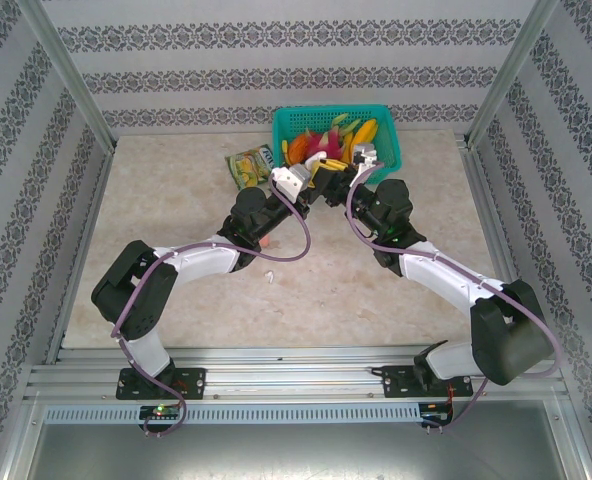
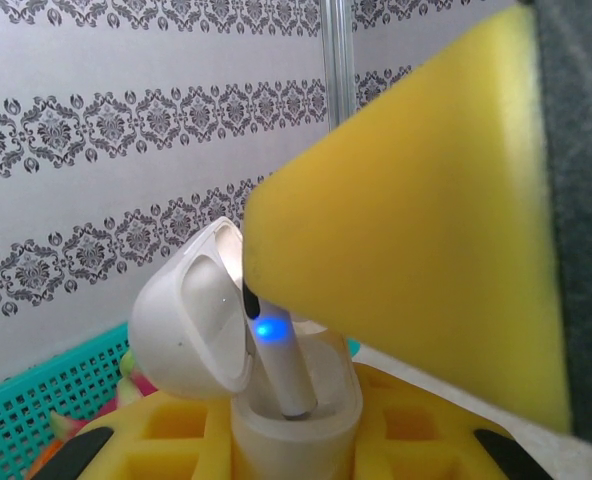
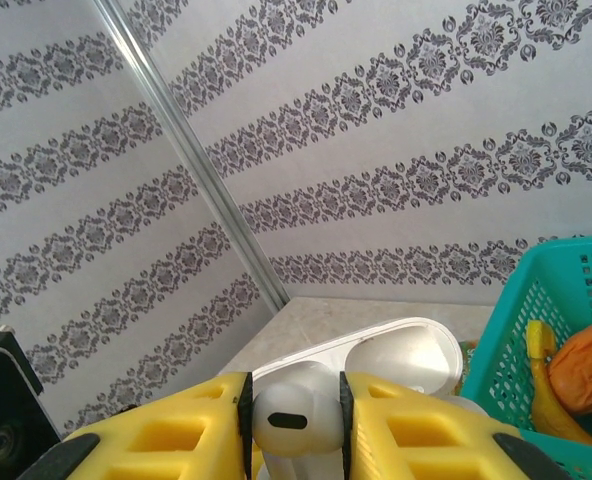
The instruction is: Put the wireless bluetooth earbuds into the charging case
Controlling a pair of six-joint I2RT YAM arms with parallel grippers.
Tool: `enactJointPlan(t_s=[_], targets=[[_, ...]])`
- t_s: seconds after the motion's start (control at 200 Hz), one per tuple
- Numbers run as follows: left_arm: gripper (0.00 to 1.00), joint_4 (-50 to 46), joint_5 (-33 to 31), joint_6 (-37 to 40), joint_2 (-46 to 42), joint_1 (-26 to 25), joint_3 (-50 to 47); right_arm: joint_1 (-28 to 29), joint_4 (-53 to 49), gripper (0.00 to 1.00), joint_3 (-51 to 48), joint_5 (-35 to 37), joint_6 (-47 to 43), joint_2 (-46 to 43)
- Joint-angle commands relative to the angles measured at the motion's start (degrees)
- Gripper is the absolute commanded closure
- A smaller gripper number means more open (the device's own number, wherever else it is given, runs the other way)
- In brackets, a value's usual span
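Wallpaper (image 2: 126, 120) behind; earbud (image 2: 286, 370) (white) stands in case (image 2: 336, 405).

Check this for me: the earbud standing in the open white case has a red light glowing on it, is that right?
Not quite. The light on the earbud standing in the open white case glows blue, not red; the left wrist view shows it.

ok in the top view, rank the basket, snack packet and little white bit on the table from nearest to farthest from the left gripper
1. basket: right behind the left gripper, at the far end of the table.
2. snack packet: off to its left, beside the basket.
3. white bit: likely an earbud, on the table's near side by the left arm.
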Motion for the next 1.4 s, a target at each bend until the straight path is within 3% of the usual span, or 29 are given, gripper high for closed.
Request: enactJointPlan(t_s=[0.0,0.395,0.804,1.399], targets=[[1.0,3.79,1.49,-0.18,-2.71,-0.58,2.75,0.35,-3.47,0.7,-1.21,-1.21,-2.9,-0.53],[1.0,3.86,1.57,-0.51,-2.91,-0.58,2.43,0.46,-5.06,0.57,-0.56,0.26,-3.19,-0.69],[1.0,5.52,0.97,-2.2,-2.56,-0.58,0.54,-1.97,-5.57,0.36,2.34,0.04,4.05,-3.19],[1.0,6.32,-1.22,-1.67,-3.49,-0.17,-2.17,-9.83,-6.52,0.28,0.33,-2.96,18.59,-12.63]])
